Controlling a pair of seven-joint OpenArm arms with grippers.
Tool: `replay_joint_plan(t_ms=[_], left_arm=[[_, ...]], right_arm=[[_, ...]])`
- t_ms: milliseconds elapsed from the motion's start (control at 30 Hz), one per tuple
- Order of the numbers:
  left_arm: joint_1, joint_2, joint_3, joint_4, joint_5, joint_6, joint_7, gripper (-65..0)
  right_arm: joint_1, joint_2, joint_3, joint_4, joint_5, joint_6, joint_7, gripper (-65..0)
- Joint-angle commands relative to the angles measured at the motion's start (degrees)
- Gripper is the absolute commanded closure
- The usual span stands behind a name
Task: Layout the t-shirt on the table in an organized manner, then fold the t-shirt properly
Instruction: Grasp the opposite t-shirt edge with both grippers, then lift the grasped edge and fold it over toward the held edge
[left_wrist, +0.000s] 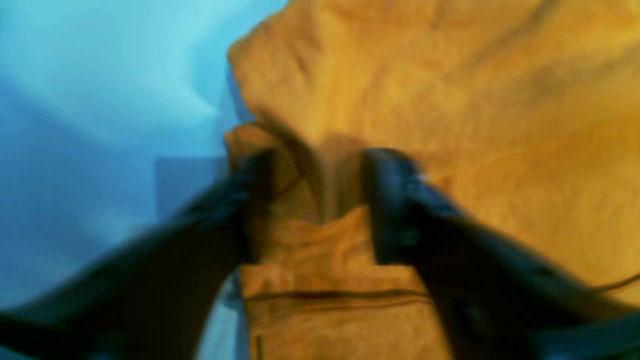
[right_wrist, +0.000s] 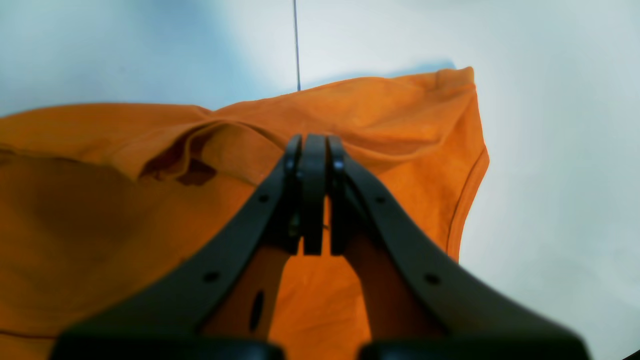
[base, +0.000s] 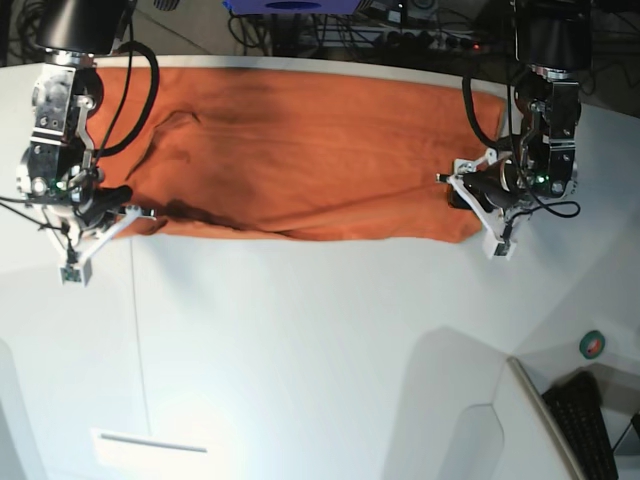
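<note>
The orange t-shirt (base: 300, 150) lies as a long folded band across the far part of the white table (base: 300, 340). My left gripper (left_wrist: 322, 165) is at the band's right end (base: 462, 190) in the base view. Its jaws stand open, with a raised fold of the t-shirt (left_wrist: 450, 100) between them; this wrist view is blurred. My right gripper (right_wrist: 312, 150) is at the band's left end (base: 122, 212), shut on the t-shirt (right_wrist: 390, 115), and creases in the cloth run out from its tips. The table (right_wrist: 550, 150) shows beyond the cloth.
A thin dark seam line (base: 140, 330) crosses the table. A white strip (base: 150, 441) lies near the front edge. At the right, beyond the table's curved edge, are a green tape roll (base: 593, 344) and a keyboard (base: 590, 420). Cables run behind the far edge.
</note>
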Motion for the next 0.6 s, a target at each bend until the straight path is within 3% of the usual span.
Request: replay_joint_plan(t_ms=[0,133,267,367,467,567], left_arm=[[-0.35,-1.14,-0.48,1.38,-0.53,-0.08,-0.64,-39.7],[0.18,-1.23,-0.65,4.55,-0.80,-0.08,0.94,-49.9],[0.36,-0.79,-8.92,10.44,-0.88,-0.43,8.06,-49.5],[-0.52,-0.44,-15.86,12.99,-0.88,-0.69,8.86,-50.0],[-5.36,-0.79,-16.83,9.21,-0.88,-4.12,9.12,-50.4],[-11.51,-0.79,-16.92,-2.31,-0.88,-8.69,9.12,-50.4]], right_arm=[[0.93,0.44,-0.03,1.22,-0.11,-0.01,1.05,0.0],[1.20,0.53,-0.03,1.22,-0.11,0.08,1.22,0.0],[1.29,0.79,-0.03,1.22,-0.11,0.08,1.22,0.0],[1.29,0.88,-0.03,1.22,-0.11,0.08,1.22,0.0],[1.29,0.88,-0.03,1.22,-0.11,0.08,1.22,0.0],[1.37,0.88,-0.12,1.22,-0.11,0.08,1.22,0.0]])
